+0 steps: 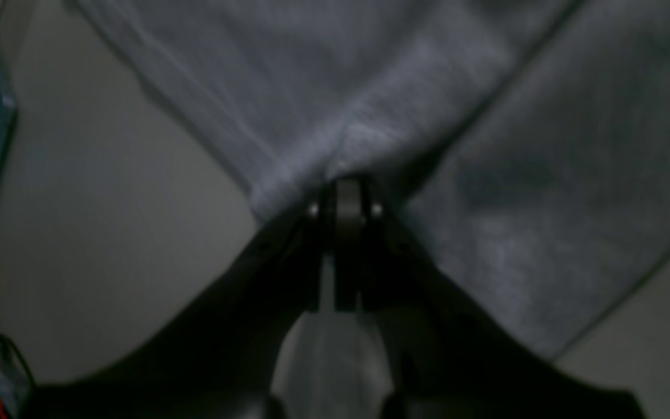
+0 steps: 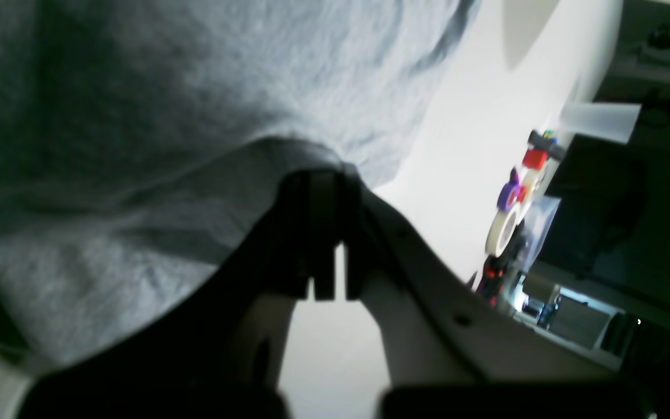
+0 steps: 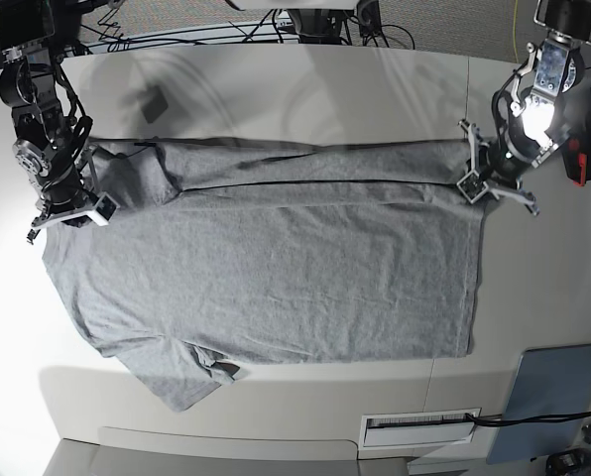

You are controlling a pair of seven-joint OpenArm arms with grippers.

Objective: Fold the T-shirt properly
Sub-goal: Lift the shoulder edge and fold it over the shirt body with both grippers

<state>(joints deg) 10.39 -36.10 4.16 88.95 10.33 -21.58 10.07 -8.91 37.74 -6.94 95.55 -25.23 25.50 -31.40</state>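
Note:
The heather-grey T-shirt (image 3: 276, 278) lies spread on the pale table (image 3: 276, 89), plain side up. A strip near its far edge (image 3: 305, 164) is held up in a ridge between my grippers. One sleeve (image 3: 177, 382) sticks out at the near left. My left gripper (image 3: 474, 183) is at the shirt's far right corner, and in the left wrist view it (image 1: 346, 192) is shut on a pinch of the grey cloth (image 1: 370, 87). My right gripper (image 3: 97, 206) is at the far left edge, and in the right wrist view it (image 2: 320, 174) is shut on a fold of the cloth (image 2: 166, 105).
A blue pad (image 3: 558, 402) lies at the near right. A white slotted plate (image 3: 419, 428) sits at the table's front edge. A small dark object (image 3: 157, 102) lies at the far left. Tape rolls and small coloured items (image 2: 506, 227) line the table's edge.

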